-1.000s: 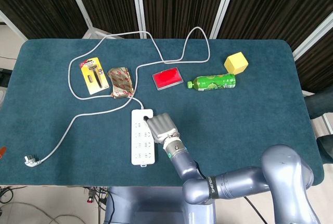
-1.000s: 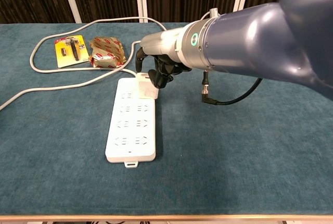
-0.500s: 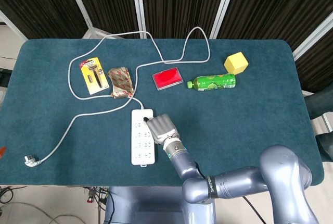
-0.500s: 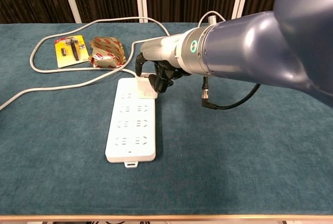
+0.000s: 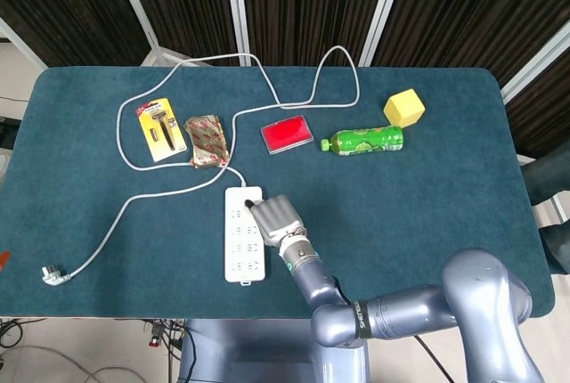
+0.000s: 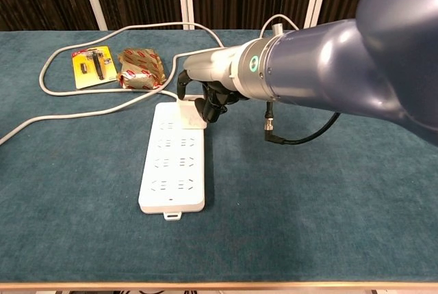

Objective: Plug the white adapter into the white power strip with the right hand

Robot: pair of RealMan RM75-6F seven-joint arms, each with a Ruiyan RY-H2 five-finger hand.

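Note:
The white power strip [image 5: 242, 245] [image 6: 172, 164] lies lengthwise near the table's front edge, its cable running off the far end. My right hand [image 5: 275, 218] [image 6: 207, 94] is over the strip's far right corner and grips the white adapter [image 6: 191, 113] between its dark fingers. In the chest view the adapter stands on the strip's farthest row of sockets; whether its pins are fully in cannot be told. In the head view the hand hides the adapter. My left hand is in neither view.
The strip's grey cable [image 5: 169, 194] loops over the table's left and back to a loose plug [image 5: 52, 274]. A yellow razor pack [image 5: 161, 131], snack packet [image 5: 207, 140], red box [image 5: 287, 134], green bottle [image 5: 363, 141] and yellow cube [image 5: 404, 108] lie further back.
My right hand has shifted the adapter slightly toward the strip's far end and lowered it from a tilt to standing on the sockets. Since half a second ago it has hardly moved.

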